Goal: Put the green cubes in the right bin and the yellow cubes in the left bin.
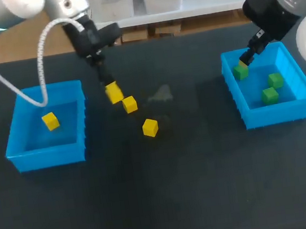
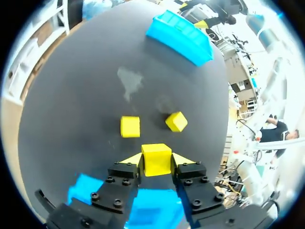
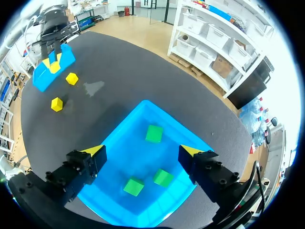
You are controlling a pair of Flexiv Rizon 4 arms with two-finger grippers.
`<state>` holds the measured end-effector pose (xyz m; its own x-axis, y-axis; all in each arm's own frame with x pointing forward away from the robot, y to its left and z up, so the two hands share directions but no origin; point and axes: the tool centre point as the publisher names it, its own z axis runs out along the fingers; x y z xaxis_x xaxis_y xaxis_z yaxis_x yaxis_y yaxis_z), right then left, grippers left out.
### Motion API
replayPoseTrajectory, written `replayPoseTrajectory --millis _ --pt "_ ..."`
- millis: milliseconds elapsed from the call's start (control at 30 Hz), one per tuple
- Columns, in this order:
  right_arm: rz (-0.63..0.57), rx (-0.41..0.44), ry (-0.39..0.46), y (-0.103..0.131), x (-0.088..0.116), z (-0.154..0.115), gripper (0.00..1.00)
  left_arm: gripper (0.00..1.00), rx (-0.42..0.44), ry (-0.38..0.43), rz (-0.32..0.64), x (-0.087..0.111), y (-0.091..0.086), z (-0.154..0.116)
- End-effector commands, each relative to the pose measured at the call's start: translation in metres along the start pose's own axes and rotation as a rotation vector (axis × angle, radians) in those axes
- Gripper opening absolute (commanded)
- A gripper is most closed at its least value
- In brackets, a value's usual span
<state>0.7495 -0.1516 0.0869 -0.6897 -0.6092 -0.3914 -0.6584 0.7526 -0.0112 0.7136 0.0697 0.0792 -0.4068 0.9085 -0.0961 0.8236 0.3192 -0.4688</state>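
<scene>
Left claw (image 2: 156,158), mine, grips a yellow cube (image 2: 156,164) just right of the left bin (image 1: 47,155). Far right of it, my right claw (image 3: 143,151) hangs open above the right bin (image 1: 273,116) holding three green cubes (image 1: 270,96). Two loose cubes (image 1: 130,104), yellow, lie right of the left bin; a fourth cube (image 1: 51,121) sits inside it.

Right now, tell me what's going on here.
The left gripper is shut on a yellow cube near the left bin, which holds one yellow cube; two more lie on the table. The right gripper hangs open over the right bin, with three green cubes inside.
</scene>
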Motion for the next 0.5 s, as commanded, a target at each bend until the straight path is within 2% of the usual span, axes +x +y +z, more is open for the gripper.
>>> replayPoseTrajectory --millis 33,300,433,500 --pt "-0.001 -0.001 -0.001 0.0 0.0 0.0 1.0 0.0 -0.386 -0.444 -0.049 0.058 -0.031 0.003" --pt "-0.001 -0.001 -0.001 0.0 0.0 0.0 1.0 0.0 -0.494 -0.572 -0.146 0.085 -0.033 -0.005" --pt "-0.001 -0.001 -0.001 0.0 0.0 0.0 1.0 0.0 -0.521 -0.694 -0.142 0.089 -0.036 -0.016" --pt "-0.001 -0.001 -0.001 0.0 0.0 0.0 1.0 0.0 -0.538 -0.689 -0.141 0.09 -0.037 -0.02"
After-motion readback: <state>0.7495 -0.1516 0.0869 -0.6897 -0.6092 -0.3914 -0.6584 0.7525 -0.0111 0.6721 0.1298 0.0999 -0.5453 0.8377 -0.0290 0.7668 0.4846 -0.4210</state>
